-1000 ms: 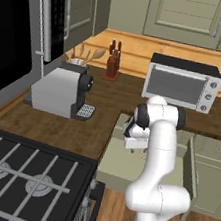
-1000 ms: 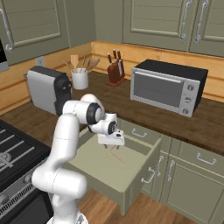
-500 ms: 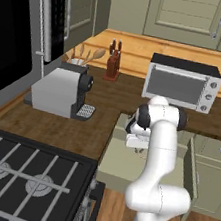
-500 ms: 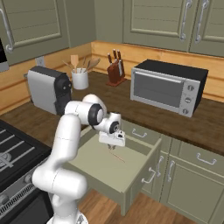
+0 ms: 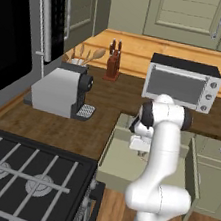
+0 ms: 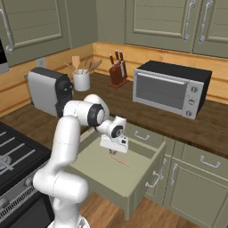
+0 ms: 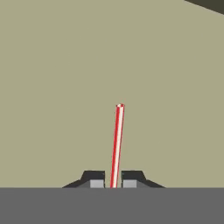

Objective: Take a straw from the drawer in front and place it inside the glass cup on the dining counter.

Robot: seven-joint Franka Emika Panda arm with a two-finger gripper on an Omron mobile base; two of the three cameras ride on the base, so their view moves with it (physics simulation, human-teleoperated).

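Observation:
The pale green drawer point(image 6: 140, 182) stands pulled open below the wooden counter, and its light floor point(image 7: 109, 57) lies under the hand. A thin reddish-pink straw point(image 7: 117, 144) lies on that floor and runs away from the hand. My gripper point(image 7: 113, 180) is shut on the straw's near end, one dark tip on each side. From the right base view the gripper point(image 6: 112, 152) points down into the drawer, with the straw point(image 6: 123, 162) slanting off to its right. In the left base view the hand point(image 5: 139, 144) hangs over the drawer point(image 5: 113, 164). The glass cup and the dining counter are out of view.
A silver toaster oven point(image 6: 171, 89) sits on the counter behind the drawer. A coffee machine point(image 6: 49, 89), a utensil crock point(image 6: 81, 80) and a knife block point(image 6: 118, 73) stand to the left. A black stove point(image 5: 20, 179) is at the near left.
The jaws have closed from open onto the straw's near end. The arm has stayed nearly still over the drawer.

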